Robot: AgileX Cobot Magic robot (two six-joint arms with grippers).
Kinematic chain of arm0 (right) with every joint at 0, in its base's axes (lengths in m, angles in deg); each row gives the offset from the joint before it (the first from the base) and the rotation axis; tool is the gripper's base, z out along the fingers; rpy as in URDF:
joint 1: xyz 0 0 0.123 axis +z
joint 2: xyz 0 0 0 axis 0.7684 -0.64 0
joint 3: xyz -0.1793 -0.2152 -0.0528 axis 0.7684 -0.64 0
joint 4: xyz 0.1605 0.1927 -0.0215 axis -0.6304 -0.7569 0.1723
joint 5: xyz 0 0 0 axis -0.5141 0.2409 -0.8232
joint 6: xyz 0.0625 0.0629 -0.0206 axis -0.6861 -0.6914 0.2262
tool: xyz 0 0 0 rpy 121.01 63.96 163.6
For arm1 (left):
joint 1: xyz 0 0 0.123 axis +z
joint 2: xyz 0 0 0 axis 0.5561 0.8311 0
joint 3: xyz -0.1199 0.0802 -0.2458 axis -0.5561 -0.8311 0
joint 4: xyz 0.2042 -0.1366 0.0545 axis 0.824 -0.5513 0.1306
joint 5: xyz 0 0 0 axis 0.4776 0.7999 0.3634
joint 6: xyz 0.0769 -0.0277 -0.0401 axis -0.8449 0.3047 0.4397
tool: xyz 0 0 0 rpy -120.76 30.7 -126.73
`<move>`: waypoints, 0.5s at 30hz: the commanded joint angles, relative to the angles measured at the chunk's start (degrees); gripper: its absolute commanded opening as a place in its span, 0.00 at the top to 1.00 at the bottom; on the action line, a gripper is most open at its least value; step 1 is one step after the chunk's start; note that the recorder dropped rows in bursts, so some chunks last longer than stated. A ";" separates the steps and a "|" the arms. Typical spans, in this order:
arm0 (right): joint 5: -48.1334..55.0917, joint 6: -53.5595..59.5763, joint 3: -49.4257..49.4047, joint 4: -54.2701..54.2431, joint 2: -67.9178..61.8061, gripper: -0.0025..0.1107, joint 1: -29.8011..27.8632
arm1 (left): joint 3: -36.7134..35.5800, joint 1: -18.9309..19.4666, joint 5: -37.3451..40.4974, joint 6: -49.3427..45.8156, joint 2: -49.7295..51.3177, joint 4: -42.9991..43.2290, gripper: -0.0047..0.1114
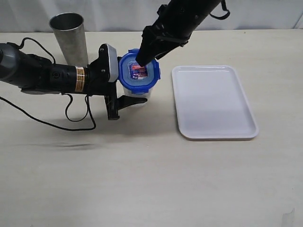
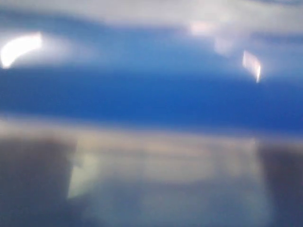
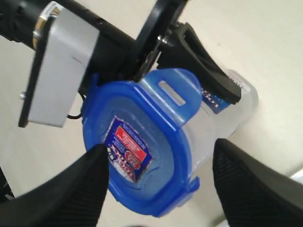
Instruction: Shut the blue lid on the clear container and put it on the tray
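The blue lid (image 1: 138, 71) sits on top of the clear container (image 1: 144, 92), which is held up off the table left of the tray (image 1: 213, 101). My left gripper (image 1: 132, 98) reaches in from the left and is shut on the clear container just below the lid; one of its black fingers (image 3: 213, 78) lies along the container's wall (image 3: 227, 116). My right gripper (image 1: 144, 56) hangs open right over the lid (image 3: 142, 142), its two pads (image 3: 85, 184) straddling it. The left wrist view is a blur filled by the lid (image 2: 151, 94) and container (image 2: 165, 179).
A grey steel cup (image 1: 70, 38) stands behind the left arm at the back left. A black cable (image 1: 71, 124) loops on the table below that arm. The tray holds nothing.
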 commanded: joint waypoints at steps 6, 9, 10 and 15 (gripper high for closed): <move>-0.29 17.55 0.13 2.74 6.91 0.44 2.77 | -0.04 -0.40 -0.44 -8.03 -0.23 3.51 0.96; -0.77 18.85 0.13 9.93 7.02 0.45 6.61 | -0.04 -0.40 -0.44 -9.34 -0.23 3.51 0.96; -1.34 17.81 0.02 13.61 6.73 0.46 8.25 | -0.04 -0.40 -0.44 -9.54 -0.23 3.51 0.96; -2.11 15.40 0.02 23.37 4.38 0.47 13.72 | -0.04 -0.40 -1.05 -9.58 -0.23 3.51 0.96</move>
